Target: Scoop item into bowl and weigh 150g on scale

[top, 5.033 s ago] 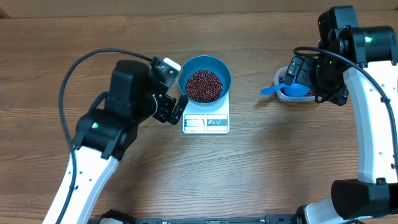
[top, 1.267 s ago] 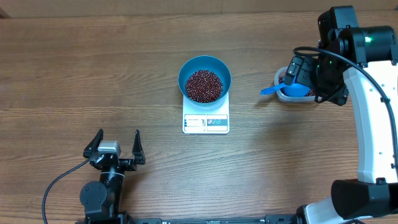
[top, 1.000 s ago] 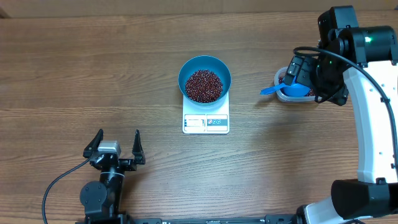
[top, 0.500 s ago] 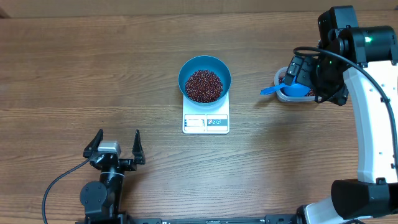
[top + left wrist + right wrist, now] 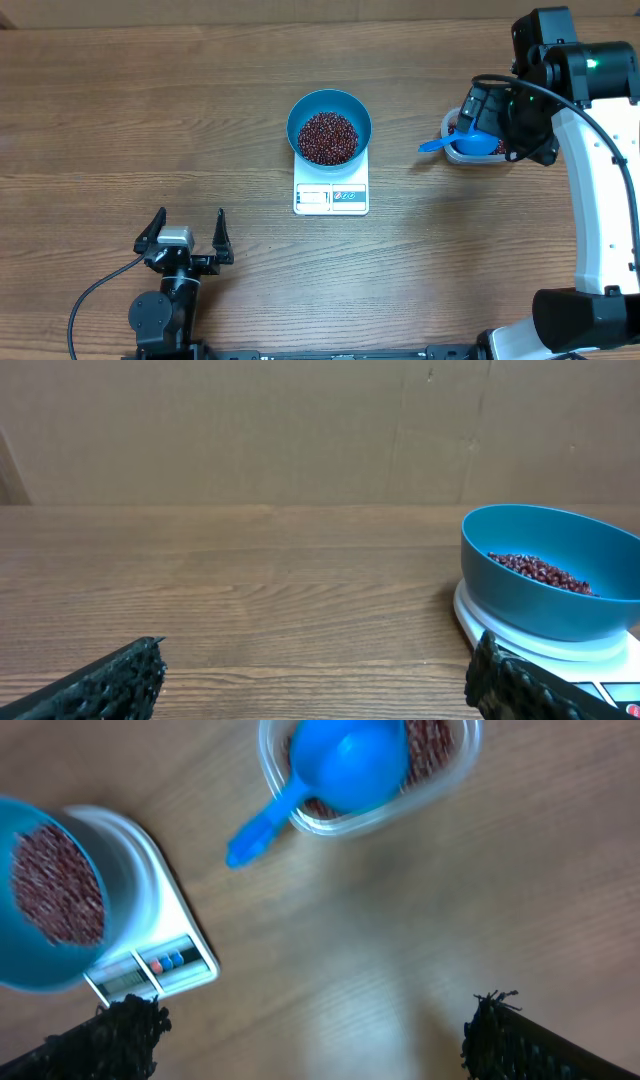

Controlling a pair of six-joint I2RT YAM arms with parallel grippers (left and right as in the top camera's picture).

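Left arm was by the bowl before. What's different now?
The left claw pulled away from the bowl, back to the table's near edge, open and empty. The beans, scale, scoop, tub and right claw stayed put.

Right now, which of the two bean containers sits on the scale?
The round blue bowl, on the white scale; the clear tub holding the scoop stands on the table.

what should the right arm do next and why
Probably lift the open right gripper away toward rest. The scoop lies in the tub, clear of the fingers, the beans sit in the bowl on the scale, and the left gripper is parked, open. The display can't be read.
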